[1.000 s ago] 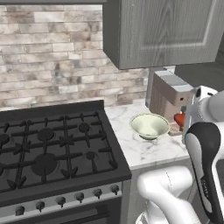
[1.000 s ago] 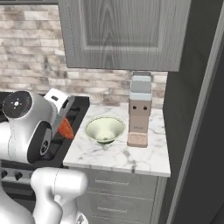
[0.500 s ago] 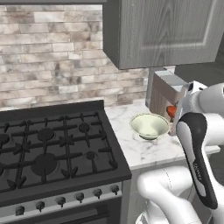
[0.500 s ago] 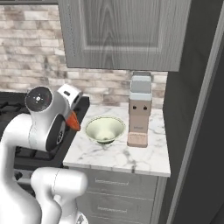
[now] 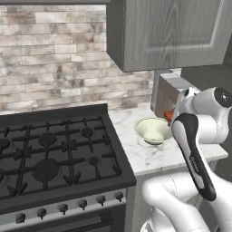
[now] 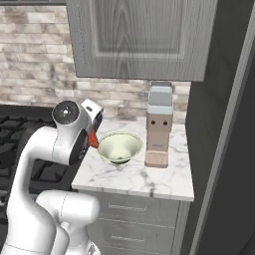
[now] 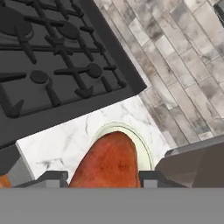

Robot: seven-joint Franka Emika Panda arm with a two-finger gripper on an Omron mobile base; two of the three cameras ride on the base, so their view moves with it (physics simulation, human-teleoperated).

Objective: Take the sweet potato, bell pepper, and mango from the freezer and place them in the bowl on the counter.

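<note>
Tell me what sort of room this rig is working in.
A home kitchen, rendered rather than real: a black gas stove sits beside a marble counter, with a brick backsplash and grey wall cabinet above.

Left base view: arm over marble worktop beside stove
Bowl [image 5: 154,130] sits on worktop [image 5: 149,156]; a reddish-orange item [image 5: 168,116] shows at its right rim, partly hidden by the arm; black stove [image 5: 54,154] lies left
</note>
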